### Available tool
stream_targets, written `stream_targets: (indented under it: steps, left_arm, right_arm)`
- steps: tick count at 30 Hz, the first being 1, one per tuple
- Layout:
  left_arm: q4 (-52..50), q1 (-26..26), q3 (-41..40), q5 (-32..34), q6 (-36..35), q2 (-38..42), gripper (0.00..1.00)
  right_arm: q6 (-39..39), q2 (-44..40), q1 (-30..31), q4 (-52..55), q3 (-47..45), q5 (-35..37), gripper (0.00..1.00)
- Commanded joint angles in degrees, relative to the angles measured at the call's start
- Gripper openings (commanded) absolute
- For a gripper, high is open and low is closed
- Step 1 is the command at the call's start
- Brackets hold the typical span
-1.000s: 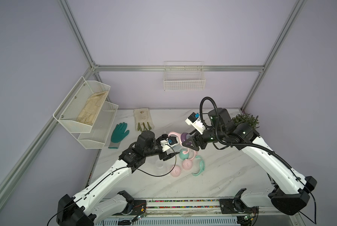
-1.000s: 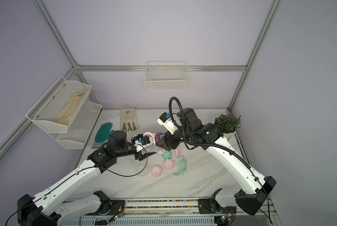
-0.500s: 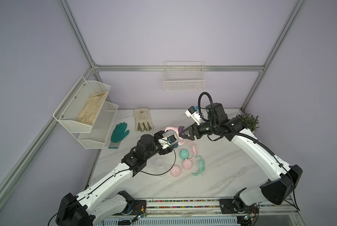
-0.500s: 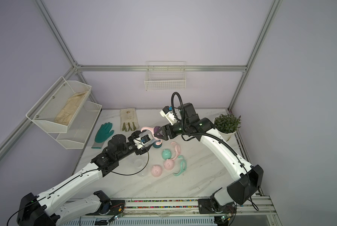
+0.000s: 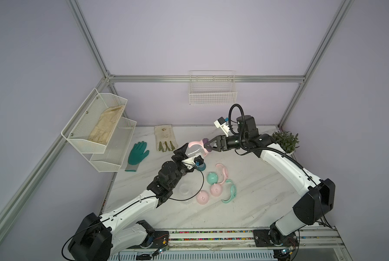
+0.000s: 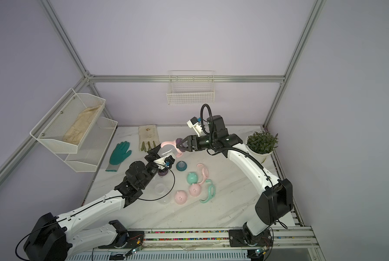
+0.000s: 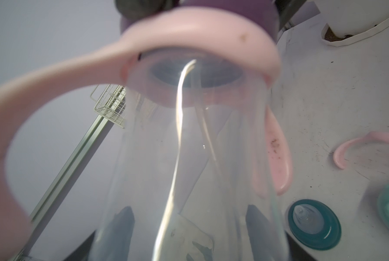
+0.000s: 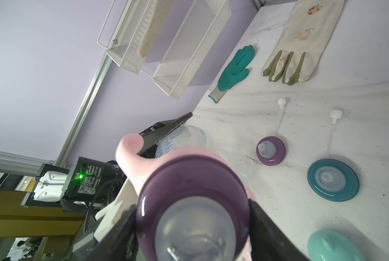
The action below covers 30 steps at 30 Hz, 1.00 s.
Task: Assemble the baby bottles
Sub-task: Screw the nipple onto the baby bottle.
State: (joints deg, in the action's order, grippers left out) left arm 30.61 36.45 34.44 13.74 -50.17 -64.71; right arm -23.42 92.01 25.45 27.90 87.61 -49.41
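- Purple collar (image 8: 189, 180) with a clear nipple (image 8: 193, 228) in its middle, clamped by the rim between the two fingers of the right hand (image 5: 208, 146). Side grip judged suited to twisting it onto a thread.
- Pink handle ring (image 7: 189, 29) seated directly under that collar, around the neck. Judged trapped there so that the collar locks it in place.
- Clear bottle (image 7: 189, 169) gripped by its body in the left hand (image 5: 186, 152), which is closed on it. Bottle lifted clear of the desk (image 5: 245, 203) and tilted with its mouth toward the right hand, judged a counter-hold against the twist.
- Step in hand judged to be screwing the collar down. Whether the thread is fully home cannot be told.
- Loose on the desk below and beside the pair:
  - teal collar (image 8: 333, 180) and second purple collar (image 8: 270, 150), both nipple-up;
  - second clear bottle (image 6: 160, 188), near the left forearm;
  - mint dome cap (image 5: 212, 177) and two pink dome caps (image 5: 216, 189) (image 5: 202, 197), clustered close together;
  - loose pink ring (image 5: 223, 171) and mint ring (image 5: 230, 191), beside the caps.
- Loose parts all well within reach of both arms, judged kept for the two bottles not yet built.
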Motion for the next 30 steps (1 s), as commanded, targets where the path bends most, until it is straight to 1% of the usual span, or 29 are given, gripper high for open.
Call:
stream_targets:
  steps: [1,6,8,9,10,11,13,15,16,17,18,19,20,21,23,25,26,28,30]
  left_arm:
    - [20.4,-1.0,-1.1,12.7,-8.2,0.2,0.0]
    - [25.3,-0.5,-2.0,14.1,-12.0,-2.6,0.0]
    - [25.6,-0.3,-2.1,14.1,-12.2,-3.2,0.0]
    - [25.0,-0.3,-2.0,14.1,-11.2,-3.2,0.0]
    - [23.5,-0.3,-1.6,14.0,-9.3,-3.0,0.0]
    - [20.2,-0.4,-1.0,13.8,-7.4,-2.5,0.0]
    - [11.8,-0.3,1.2,13.4,-1.8,-1.2,0.0]
    - [2.2,-0.4,4.0,12.2,5.3,0.3,0.0]
    - [-4.5,-0.7,5.8,9.4,8.8,1.2,0.0]
    - [-11.3,-1.2,8.0,5.4,12.2,2.0,0.0]
    - [-15.9,-1.7,9.6,1.9,15.3,2.6,0.0]
    - [-20.4,-2.3,11.4,-2.7,18.3,3.1,0.0]
    - [-23.0,-2.7,12.5,-6.9,20.2,3.6,0.0]
    - [-25.5,-3.3,13.8,-12.4,21.8,3.9,0.0]
    - [-31.3,-4.2,16.5,-23.9,24.0,3.8,0.0]
    - [-35.6,-4.6,19.1,-32.6,24.8,2.8,0.0]
    - [-37.4,-4.6,20.3,-36.2,25.3,2.1,0.0]
    - [-40.1,-4.7,22.3,-41.9,25.4,1.0,0.0]
    - [-41.7,-4.7,23.4,-45.8,25.4,0.5,0.0]
  right_arm:
    - [-7.7,1.6,-4.1,1.1,0.5,6.1,0.0]
    - [-11.7,1.6,-4.7,-0.9,-0.1,5.2,0.0]
    - [-9.6,1.0,-4.7,-2.8,0.1,4.5,0.0]
    - [-7.6,0.2,-4.7,-3.3,0.0,3.8,0.16]
    - [-5.4,-1.0,-4.7,-3.5,-0.4,3.4,0.36]
    - [-3.9,-2.3,-4.7,-4.1,-0.6,3.4,0.49]
    - [-0.5,-4.8,-4.6,-3.2,-1.0,3.9,0.61]
    - [3.8,-7.7,-4.7,-1.7,-1.1,5.7,0.67]
    - [6.0,-9.2,-4.7,0.9,-1.4,5.8,0.71]
    - [8.4,-10.8,-4.7,2.3,-1.5,6.3,0.77]
    - [10.0,-12.1,-4.7,3.4,-1.7,6.8,0.8]
    - [11.8,-13.2,-4.6,4.1,-2.2,6.7,0.81]
    - [13.5,-15.3,-4.7,4.6,-2.5,6.2,0.82]
    - [14.7,-16.5,-4.7,5.0,-2.9,5.9,0.83]
    - [16.6,-18.6,-4.7,4.9,-3.8,3.5,0.84]
    - [18.5,-19.5,-3.6,5.7,-4.0,2.4,0.84]
    - [20.2,-20.0,-2.4,6.7,-4.0,2.1,0.84]
    - [22.1,-20.6,-0.4,8.0,-4.2,4.0,0.85]
    - [23.7,-20.9,1.2,9.9,-3.9,5.7,0.85]
